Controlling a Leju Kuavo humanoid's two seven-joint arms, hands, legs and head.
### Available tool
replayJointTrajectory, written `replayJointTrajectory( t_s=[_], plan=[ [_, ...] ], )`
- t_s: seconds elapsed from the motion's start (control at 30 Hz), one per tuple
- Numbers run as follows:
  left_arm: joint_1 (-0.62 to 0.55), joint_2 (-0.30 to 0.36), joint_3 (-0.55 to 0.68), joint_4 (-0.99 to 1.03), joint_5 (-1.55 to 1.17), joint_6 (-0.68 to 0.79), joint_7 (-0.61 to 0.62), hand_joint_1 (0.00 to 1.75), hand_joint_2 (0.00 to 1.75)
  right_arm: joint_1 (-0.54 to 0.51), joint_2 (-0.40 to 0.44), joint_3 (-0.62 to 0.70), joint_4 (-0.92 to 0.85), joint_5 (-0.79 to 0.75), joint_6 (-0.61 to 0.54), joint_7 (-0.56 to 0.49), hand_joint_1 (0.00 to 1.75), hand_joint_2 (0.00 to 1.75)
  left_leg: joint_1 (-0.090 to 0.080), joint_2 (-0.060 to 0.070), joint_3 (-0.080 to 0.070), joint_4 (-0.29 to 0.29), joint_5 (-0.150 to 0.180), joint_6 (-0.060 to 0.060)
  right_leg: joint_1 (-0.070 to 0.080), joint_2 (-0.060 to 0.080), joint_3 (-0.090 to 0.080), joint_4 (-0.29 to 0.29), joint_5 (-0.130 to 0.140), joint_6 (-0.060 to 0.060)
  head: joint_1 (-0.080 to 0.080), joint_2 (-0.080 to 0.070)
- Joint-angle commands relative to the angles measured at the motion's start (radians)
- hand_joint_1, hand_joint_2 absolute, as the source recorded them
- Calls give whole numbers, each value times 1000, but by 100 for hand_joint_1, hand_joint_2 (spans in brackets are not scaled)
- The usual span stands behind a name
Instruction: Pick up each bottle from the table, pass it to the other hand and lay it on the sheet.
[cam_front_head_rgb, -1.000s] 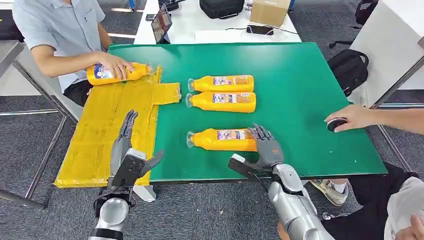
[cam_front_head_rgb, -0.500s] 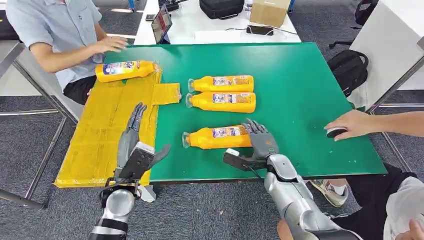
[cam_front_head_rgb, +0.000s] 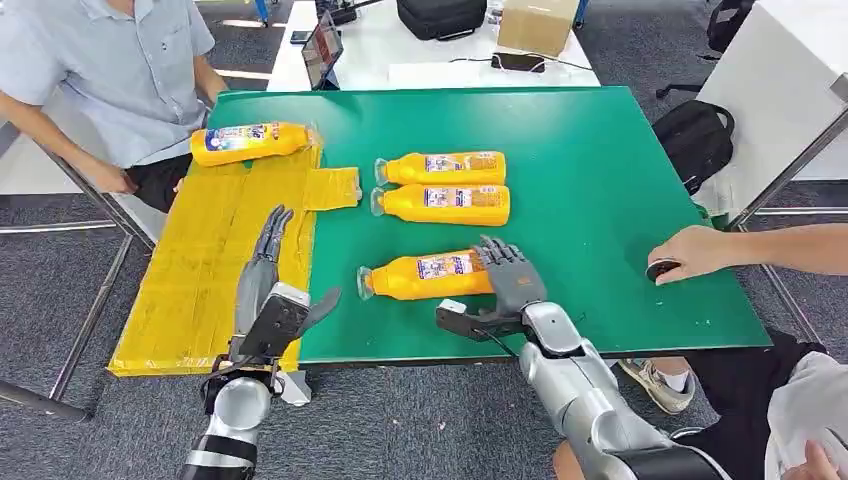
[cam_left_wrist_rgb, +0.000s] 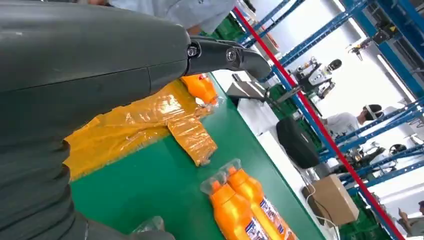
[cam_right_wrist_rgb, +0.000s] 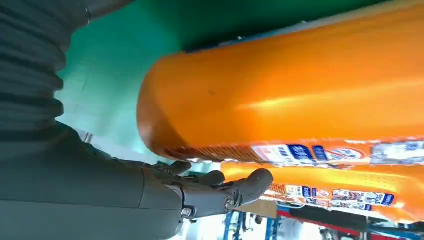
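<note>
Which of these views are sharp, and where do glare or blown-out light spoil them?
Head view: sharp and evenly lit, soft sheen on the yellow sheet. Left wrist view: the window area behind the blue racks is blown out white, and the hand is dark but sharp. Right wrist view: the near bottle is soft, with a glare streak.

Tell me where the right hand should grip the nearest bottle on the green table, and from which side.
Grip the nearest bottle around its wide body near the base end, coming level from the right. It lies on its side, cap toward the yellow sheet, base by the right hand, whose fingers already reach over that end. The narrow neck probably offers a poorer hold.
</note>
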Motion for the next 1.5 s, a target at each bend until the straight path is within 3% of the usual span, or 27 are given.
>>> replayJointTrajectory(
  t_s=[0.03, 0.07, 0.17, 0.2, 0.27, 0.33, 0.43, 0.5, 0.77, 0.8, 0.97, 1.13, 1.2, 1.3, 1.33, 1.37, 1.5],
  plan=[
    [-36, 18, 31, 70, 4, 3, 4, 0, 175, -57, 24, 67, 146, 52, 182, 70, 155, 175, 1, 1, 0, 0, 0, -1, 1, 1, 0, 0, 1, -1, 0, 0],
    [-45, 16, 33, 87, 4, 7, -2, 0, 175, -60, 19, 56, 164, 43, 208, 78, 175, 175, 1, 2, 0, -1, 1, -1, 1, 1, 0, -1, 2, -2, 0, 0],
    [-60, 19, 32, 121, 2, 19, -11, 0, 175, -58, 4, 38, 202, 31, 287, 104, 175, 175, 1, -1, 1, -1, 2, -1, 2, -2, 1, -1, 3, -5, 0, 0],
    [-61, 20, 34, 126, 3, 24, -12, 0, 175, -45, 5, -19, 193, -32, 262, 69, 175, 175, 1, -2, 2, -1, 1, -1, 1, -3, 3, -2, 3, -4, 0, 0],
    [-60, 23, 41, 130, 4, 28, -11, 0, 175, -56, 3, 39, 199, 30, 271, 91, 175, 175, 1, -4, 4, -2, 2, -1, 2, -5, 4, -3, 3, -5, 0, 0],
    [-50, 22, 45, 115, 4, 28, -10, 0, 175, -42, 22, -48, 155, -70, 143, 15, 175, 175, 1, -1, 5, -1, 1, -1, 1, -2, 4, -2, 2, -4, 0, 0],
    [-44, 20, 38, 99, 4, 26, -10, 0, 175, -39, 55, -208, 88, -294, 139, -198, 175, 175, 1, -2, 6, -1, 1, -1, 1, -2, 6, -2, 2, -5, 0, 0],
    [-48, 16, 37, 102, 4, 23, -10, 0, 175, -34, 58, -206, 53, -314, 120, -226, 175, 175, 1, -1, 3, -1, 2, -1, 1, -1, 3, -1, 3, -5, 0, 0],
    [-59, 5, 51, 112, 19, 12, -14, 0, 175, -7, 101, -264, -1, -516, 237, -374, 175, 175, 1, 0, 0, 0, 1, -1, 2, 0, -1, 0, 3, -5, 0, 0],
    [-58, -5, 68, 114, 66, -19, -15, 0, 175, 7, 111, -274, -32, -575, 269, -435, 175, 175, 1, 1, 0, 0, 1, -1, 2, 1, 0, 0, 3, -4, 0, 0],
    [-53, -59, 153, 124, 291, -152, 6, 0, 175, 81, 141, -250, -197, -729, 341, -517, 175, 175, 3, -1, -4, 1, 1, -1, 3, -1, -4, 0, 3, -5, 0, 0],
    [-52, -58, 152, 128, 293, -153, 6, 0, 175, 93, 143, -241, -222, -737, 346, -513, 175, 175, 2, 0, -6, 0, 1, -1, 2, 0, -5, 0, 2, -5, 0, 0],
    [-51, -61, 160, 134, 437, -179, 43, 0, 175, 115, 155, -249, -275, -793, 357, -542, 175, 175, 3, 0, -6, 0, 1, -1, 3, 0, -5, -1, 2, -5, -1, 0],
    [-52, -61, 184, 256, 767, -436, 137, 0, 175, 209, 178, -214, -487, -937, 374, -544, 175, 175, 2, -2, -7, -1, 1, -1, 2, -2, -6, 0, 2, -5, 0, 0],
    [-16, -54, 157, 277, 903, -596, 137, 0, 175, 245, 189, -205, -559, -986, 375, -559, 175, 175, 2, -2, -7, -1, 1, -1, 2, -2, -6, 0, 2, -5, 0, 0],
    [14, -41, 122, 279, 943, -656, 141, 0, 175, 271, 188, -181, -606, -1005, 382, -559, 175, 175, 2, -1, -6, -2, 1, -1, 2, -2, -5, -1, 2, -5, 0, 0],
    [90, -10, 10, 265, 982, -714, 126, 0, 175, 320, 172, -103, -660, -1000, 369, -553, 175, 175, 1, -2, -5, -2, 0, -1, 1, -2, -5, -2, 1, -4, 0, 0]
  ],
)
